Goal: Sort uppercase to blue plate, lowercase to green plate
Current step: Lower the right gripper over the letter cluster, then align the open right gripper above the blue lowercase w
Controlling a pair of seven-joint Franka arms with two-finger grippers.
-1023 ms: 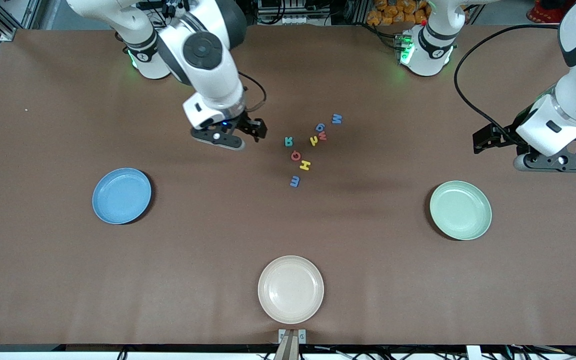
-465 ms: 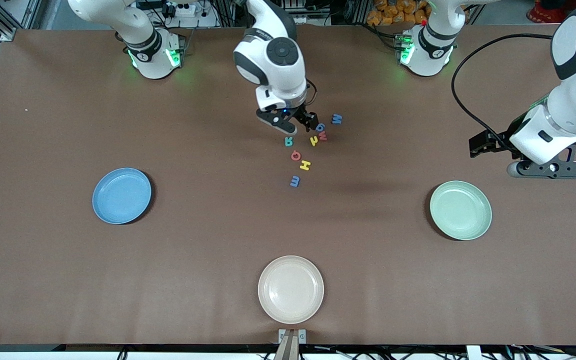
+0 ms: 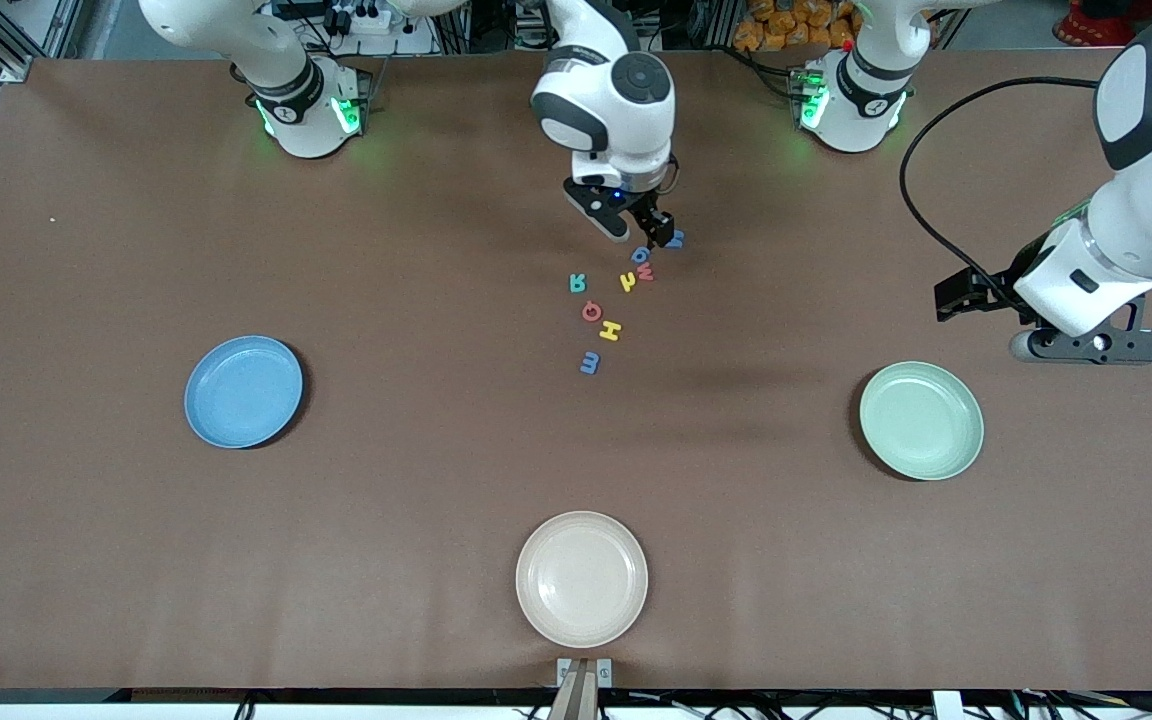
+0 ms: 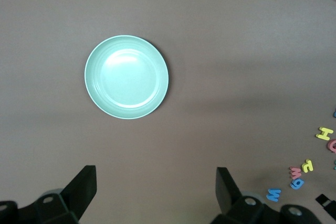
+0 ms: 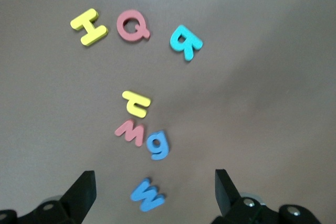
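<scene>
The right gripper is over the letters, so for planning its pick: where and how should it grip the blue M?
Come straight down on the blue M; it lies flat on the table. Have the open right gripper pinch across its outer legs, clear of the g beside it.

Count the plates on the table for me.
3: blue plate toward the right arm's end, green plate toward the left arm's end, cream plate between them, nearest the front camera. All hold nothing; none looks hidden.
</scene>
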